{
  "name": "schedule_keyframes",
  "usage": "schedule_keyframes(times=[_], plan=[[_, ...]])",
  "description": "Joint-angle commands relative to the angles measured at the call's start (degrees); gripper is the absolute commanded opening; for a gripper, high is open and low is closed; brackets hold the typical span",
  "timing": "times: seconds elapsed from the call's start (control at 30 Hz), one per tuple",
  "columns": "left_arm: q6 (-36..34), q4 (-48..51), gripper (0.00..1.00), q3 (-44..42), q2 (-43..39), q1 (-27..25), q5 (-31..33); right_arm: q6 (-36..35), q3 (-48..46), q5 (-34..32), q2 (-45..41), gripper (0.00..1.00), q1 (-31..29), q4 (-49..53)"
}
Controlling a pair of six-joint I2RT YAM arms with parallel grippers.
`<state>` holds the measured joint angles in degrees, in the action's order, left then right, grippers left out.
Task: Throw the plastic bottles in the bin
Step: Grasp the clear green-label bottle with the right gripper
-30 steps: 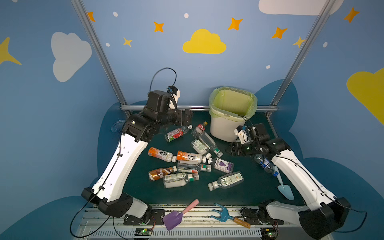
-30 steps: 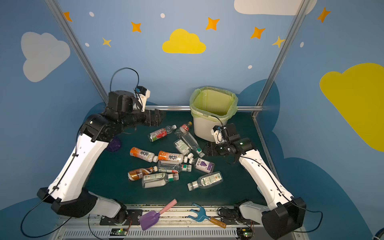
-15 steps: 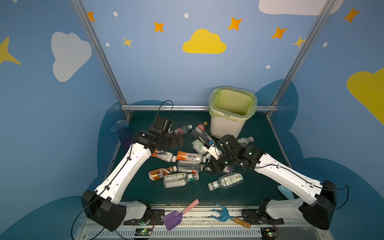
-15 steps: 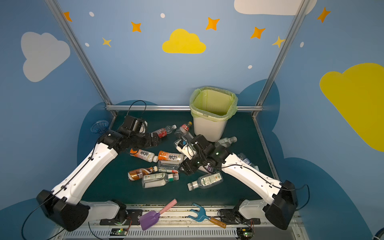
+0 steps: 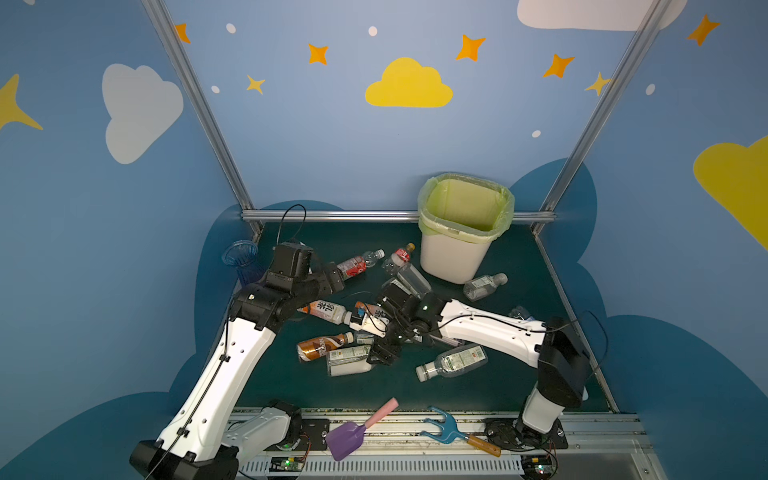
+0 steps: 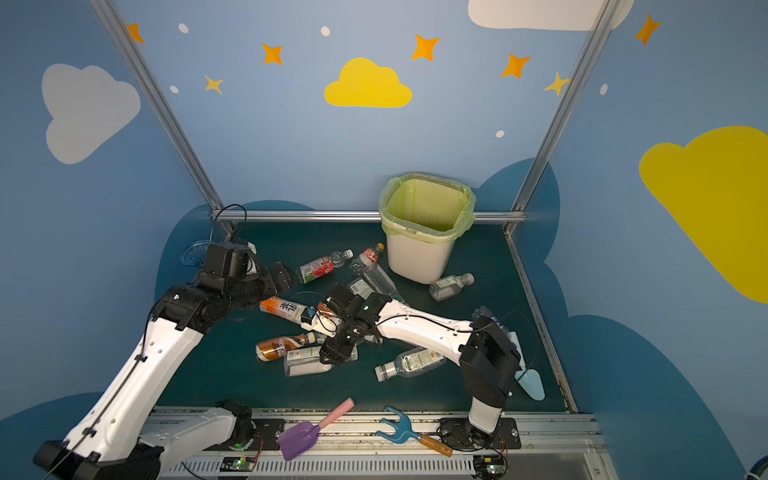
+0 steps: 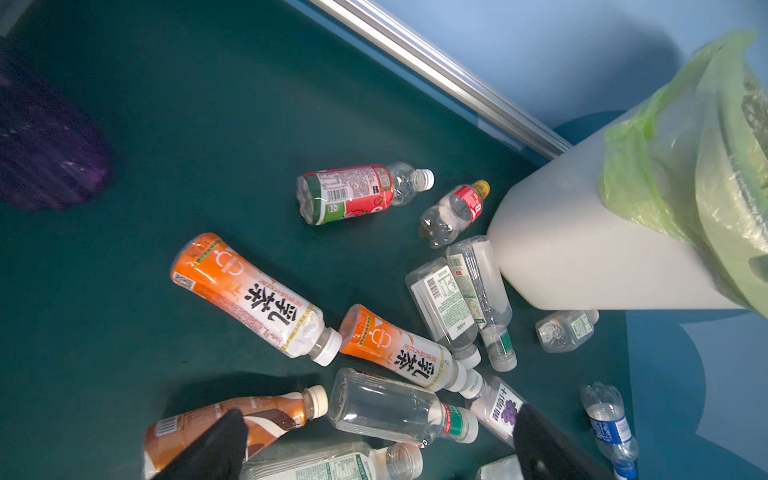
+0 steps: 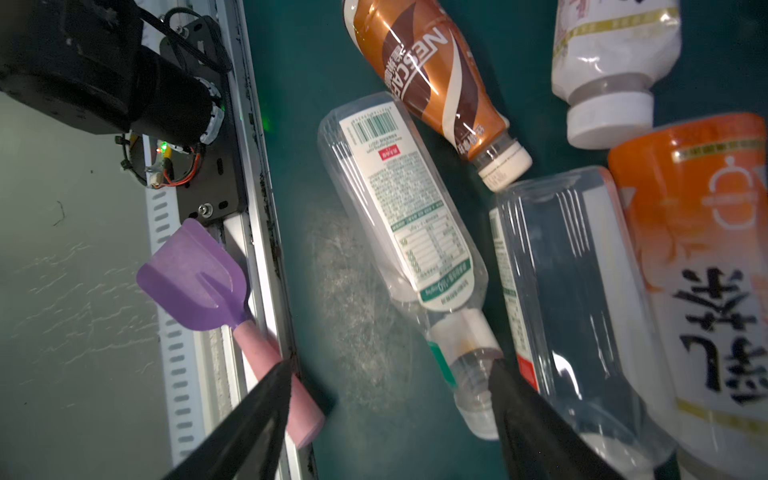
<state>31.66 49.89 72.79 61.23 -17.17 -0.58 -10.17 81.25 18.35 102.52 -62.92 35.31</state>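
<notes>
Several plastic bottles lie in a pile on the green mat, left of the cream bin [image 5: 453, 257] [image 6: 419, 257] [image 7: 561, 249]. My left gripper [image 5: 332, 278] [image 7: 376, 440] is open and empty beside a red-labelled bottle [image 5: 353, 266], at the pile's back left. A clear bottle [image 7: 390, 411] shows between its fingers in the left wrist view. My right gripper [image 5: 384, 353] [image 8: 390, 365] is open low over the front of the pile. One finger [image 8: 515, 407] is next to the neck of a white-green labelled bottle [image 8: 407, 216] [image 5: 349, 361]. Nothing is clasped.
A purple shovel [image 5: 349, 432] and a blue fork [image 5: 444, 428] lie on the front rail. A blue vase [image 5: 243, 259] stands at the back left, a pale blue trowel [image 6: 530, 382] at the right edge. Single bottles lie by the bin [image 5: 484, 286] and at front right [image 5: 453, 361].
Both arms have come down from near the bin to the pile. The right gripper swung left and forward to the pile's front, its jaws narrowing a little. The left gripper dropped beside the red-labelled bottle.
</notes>
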Motion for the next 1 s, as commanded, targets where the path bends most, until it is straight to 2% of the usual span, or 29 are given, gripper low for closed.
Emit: schedule_keyframes(times=[0.0,0.3,0.63,0.97], plan=[[-1.9,2.3,1.0,-0.5,-2.7,0.8,2.0,-2.9,4.7,1.0,4.2,0.74,-1.0,2.7],[-4.7,5.5,1.0,0.8,-4.3,3.6,1.7,-4.9,12.2,0.3,12.9,0.74,-3.0,7.1],[-6.1,6.0,1.0,1.7,-4.5,5.9,-0.7,-4.6,13.3,-5.1,15.9,0.76,-3.8,5.3],[-6.3,5.5,1.0,1.8,-4.1,6.9,-2.5,-5.1,14.3,-6.4,18.5,0.76,-3.9,4.9]])
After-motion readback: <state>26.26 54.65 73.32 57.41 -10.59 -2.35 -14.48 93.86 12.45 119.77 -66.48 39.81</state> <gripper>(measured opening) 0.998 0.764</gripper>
